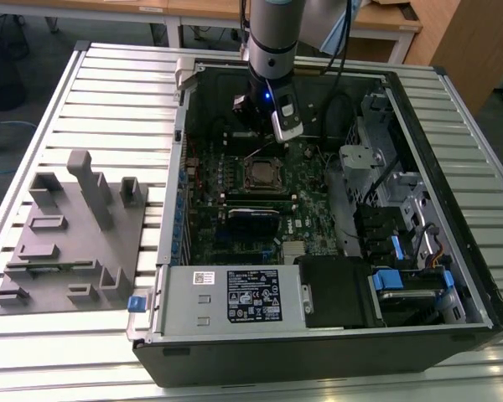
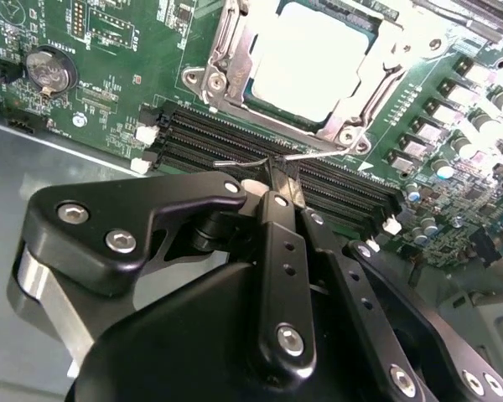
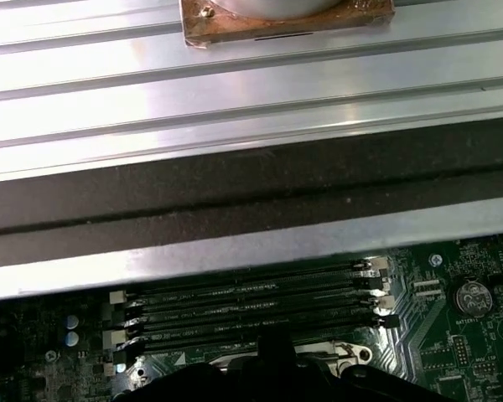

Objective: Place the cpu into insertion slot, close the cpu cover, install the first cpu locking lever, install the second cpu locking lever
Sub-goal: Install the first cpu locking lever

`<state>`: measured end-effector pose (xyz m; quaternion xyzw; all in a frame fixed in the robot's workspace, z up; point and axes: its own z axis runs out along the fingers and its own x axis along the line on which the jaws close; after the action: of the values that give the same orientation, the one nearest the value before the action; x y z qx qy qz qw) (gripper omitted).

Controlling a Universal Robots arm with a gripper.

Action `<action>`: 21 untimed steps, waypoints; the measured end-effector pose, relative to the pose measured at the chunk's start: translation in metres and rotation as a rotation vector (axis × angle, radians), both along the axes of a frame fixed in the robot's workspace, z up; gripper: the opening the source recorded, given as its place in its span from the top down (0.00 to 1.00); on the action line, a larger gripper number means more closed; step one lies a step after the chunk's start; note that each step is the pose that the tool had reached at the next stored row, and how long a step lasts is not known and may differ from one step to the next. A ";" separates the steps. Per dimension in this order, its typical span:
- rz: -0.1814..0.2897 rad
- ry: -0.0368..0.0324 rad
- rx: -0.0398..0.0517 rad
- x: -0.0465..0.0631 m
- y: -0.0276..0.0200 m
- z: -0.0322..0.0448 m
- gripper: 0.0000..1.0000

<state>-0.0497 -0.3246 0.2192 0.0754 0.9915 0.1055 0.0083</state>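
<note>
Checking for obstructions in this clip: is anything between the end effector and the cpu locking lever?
Nothing visible. In the second wrist view the end effector meets the thin wire locking lever, next to the cpu cover closed over the cpu.

- Board point(image 2: 109, 75): green, white print.
- Cpu point(image 2: 310, 67): pale silver-grey.
- Cover point(image 2: 228, 50): bright silver.
- Lever point(image 2: 239, 162): silver wire.
- Gripper point(image 2: 277, 177): black, silver screws.
- Slots point(image 2: 226, 138): black, white clips.
- Table point(image 1: 109, 92): silver, ribbed.
- Fixture point(image 1: 75, 234): plain grey.
- Case point(image 1: 318, 360): black outside, grey inside.
- Supply box point(image 1: 184, 306): silver, black label.
- Clip point(image 1: 135, 303): blue.
</note>
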 end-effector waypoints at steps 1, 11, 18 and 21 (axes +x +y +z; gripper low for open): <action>0.000 -0.0001 -0.0001 0.001 0.0000 -0.0006 0.90; 0.000 0.0001 -0.0005 0.006 0.0000 -0.0030 0.90; 0.000 0.0001 -0.0010 0.009 0.0000 -0.0076 0.90; 0.000 0.0001 -0.0012 0.010 0.0000 -0.0100 0.90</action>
<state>-0.0399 -0.3246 0.2092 0.0755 0.9916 0.1049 0.0083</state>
